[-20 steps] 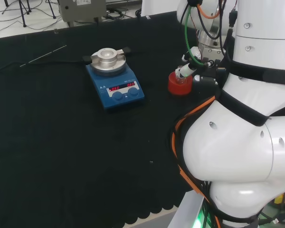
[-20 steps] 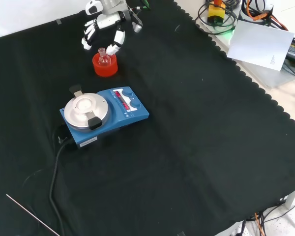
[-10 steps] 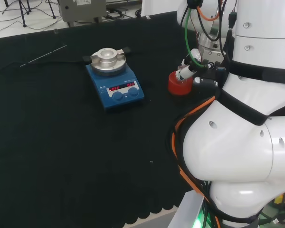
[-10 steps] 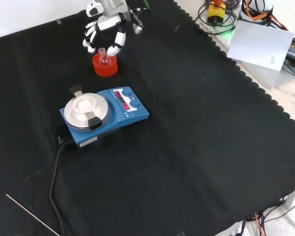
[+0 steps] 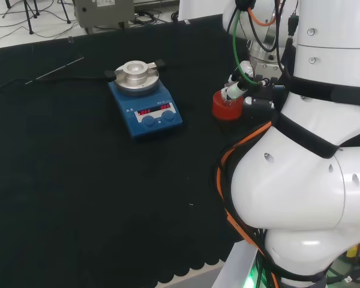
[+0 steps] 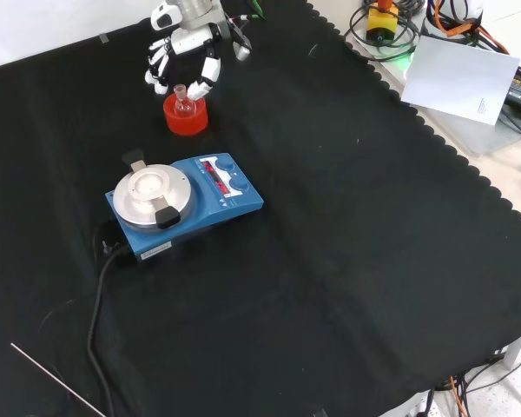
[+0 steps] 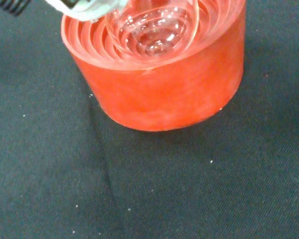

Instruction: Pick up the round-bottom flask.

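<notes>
1. We find the flask (image 6: 181, 98) seated in a red ribbed stand (image 6: 185, 117) on the black cloth (image 6: 347, 261), beyond the blue hotplate (image 6: 184, 204) in the front view.
2. We see the hand (image 6: 184, 54) just above the flask neck, fingers spread and lightly curved on either side, not yet closed on it.
3. We judge the flask small, light, rigid, smooth and fragile; clear glass is likely to slip.
4. We recommend taking hold at the neck, since the stand surrounds the round bulb (image 7: 154, 27).
5. We advise lifting straight up, or the stand may be dragged along.
</notes>
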